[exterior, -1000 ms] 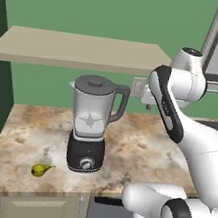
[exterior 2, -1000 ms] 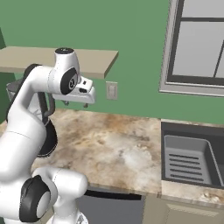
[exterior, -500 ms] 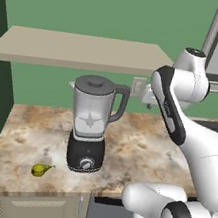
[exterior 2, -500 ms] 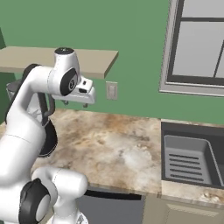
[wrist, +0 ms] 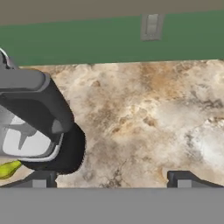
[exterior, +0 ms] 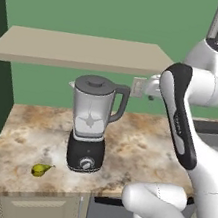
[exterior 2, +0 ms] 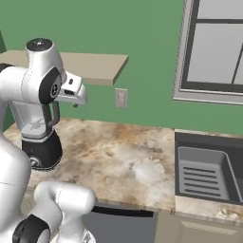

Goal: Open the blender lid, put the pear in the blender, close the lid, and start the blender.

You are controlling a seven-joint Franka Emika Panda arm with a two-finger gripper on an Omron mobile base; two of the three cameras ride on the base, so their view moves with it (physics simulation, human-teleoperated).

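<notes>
Left base view is showing the blender standing upright on the counter, its blender lid sitting on the clear jar, nothing visible inside. The gripper is hovering right of the jar with jaws wide apart, holding nothing. The pear is lying near-left of the black base, stem pointing right.
</notes>
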